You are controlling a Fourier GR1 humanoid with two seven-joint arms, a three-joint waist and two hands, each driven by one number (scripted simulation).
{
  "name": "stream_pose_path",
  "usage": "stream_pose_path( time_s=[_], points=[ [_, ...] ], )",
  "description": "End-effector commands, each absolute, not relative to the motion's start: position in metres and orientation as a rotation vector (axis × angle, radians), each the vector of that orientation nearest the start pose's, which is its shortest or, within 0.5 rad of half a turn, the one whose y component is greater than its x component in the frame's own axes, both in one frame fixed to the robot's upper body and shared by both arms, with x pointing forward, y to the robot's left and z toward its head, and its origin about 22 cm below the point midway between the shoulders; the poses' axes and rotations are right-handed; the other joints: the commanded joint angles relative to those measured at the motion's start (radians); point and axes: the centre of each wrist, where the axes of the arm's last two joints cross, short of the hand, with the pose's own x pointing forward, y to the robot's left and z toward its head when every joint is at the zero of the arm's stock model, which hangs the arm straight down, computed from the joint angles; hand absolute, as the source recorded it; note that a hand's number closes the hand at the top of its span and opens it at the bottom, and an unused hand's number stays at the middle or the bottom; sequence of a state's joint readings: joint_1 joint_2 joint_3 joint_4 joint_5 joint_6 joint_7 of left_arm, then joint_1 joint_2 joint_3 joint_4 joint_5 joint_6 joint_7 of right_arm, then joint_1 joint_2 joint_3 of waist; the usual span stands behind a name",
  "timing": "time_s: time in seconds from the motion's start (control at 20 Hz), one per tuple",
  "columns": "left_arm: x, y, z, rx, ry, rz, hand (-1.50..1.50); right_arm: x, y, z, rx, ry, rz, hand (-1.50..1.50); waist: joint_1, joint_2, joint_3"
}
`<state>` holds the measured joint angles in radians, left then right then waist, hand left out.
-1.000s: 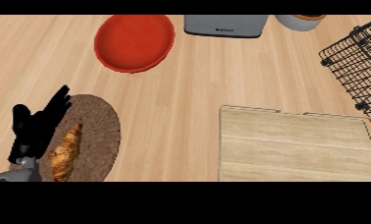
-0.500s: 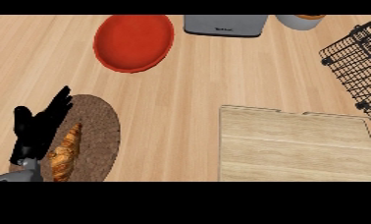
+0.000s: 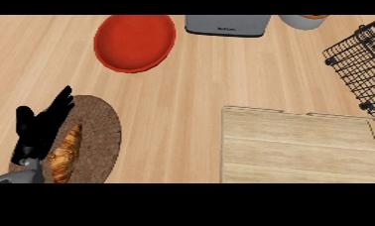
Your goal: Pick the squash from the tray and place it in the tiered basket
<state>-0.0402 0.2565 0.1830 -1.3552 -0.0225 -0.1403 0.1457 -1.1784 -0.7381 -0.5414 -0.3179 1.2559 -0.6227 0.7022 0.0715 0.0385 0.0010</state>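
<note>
A single head view looks steeply down on the wooden counter [image 3: 190,91] from above its near edge, facing away from the robot. The frame runs from a red plate [image 3: 135,41] and a grey box [image 3: 227,25] at the far side to a woven mat [image 3: 102,136] and a board [image 3: 296,145] close in. A wire basket [image 3: 351,64] is cut by the right edge.

The left hand [image 3: 40,128] rests at the view's lower left edge, its fingers [image 3: 62,100] straight and pointing up.
</note>
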Motion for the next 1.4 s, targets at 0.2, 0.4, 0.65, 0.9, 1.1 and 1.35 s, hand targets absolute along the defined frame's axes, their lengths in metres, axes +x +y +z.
stream_pose_path(
  time_s=[0.2, 0.4, 0.65, 0.9, 1.1, 1.35],
  points=[
    [0.239, 0.333, -0.019, 0.219, -1.232, -0.124, 0.00, 0.397, -0.472, 0.255, -1.862, -0.523, 0.081, 1.50, 0.012, -0.007, 0.000],
    [0.245, 0.338, -0.011, 0.241, -1.238, -0.133, 0.00, 0.390, -0.482, 0.266, -1.848, -0.503, 0.208, 1.50, -0.004, -0.010, 0.001],
    [0.247, 0.335, -0.012, 0.222, -1.236, -0.121, 0.00, 0.389, -0.484, 0.268, -1.847, -0.485, 0.279, 1.50, 0.003, -0.006, 0.002],
    [0.240, 0.344, -0.015, 0.244, -1.259, -0.127, 0.00, 0.389, -0.484, 0.261, -1.780, -0.423, 0.353, 1.50, 0.012, -0.004, 0.002],
    [0.235, 0.340, -0.017, 0.227, -1.250, -0.125, 0.00, 0.388, -0.486, 0.265, -1.597, -0.372, 0.205, 1.50, 0.021, -0.003, 0.003],
    [0.243, 0.342, -0.007, 0.225, -1.249, -0.117, 0.00, 0.376, -0.501, 0.237, -1.393, -0.203, 0.154, -1.50, 0.005, -0.006, 0.004]
  ],
)
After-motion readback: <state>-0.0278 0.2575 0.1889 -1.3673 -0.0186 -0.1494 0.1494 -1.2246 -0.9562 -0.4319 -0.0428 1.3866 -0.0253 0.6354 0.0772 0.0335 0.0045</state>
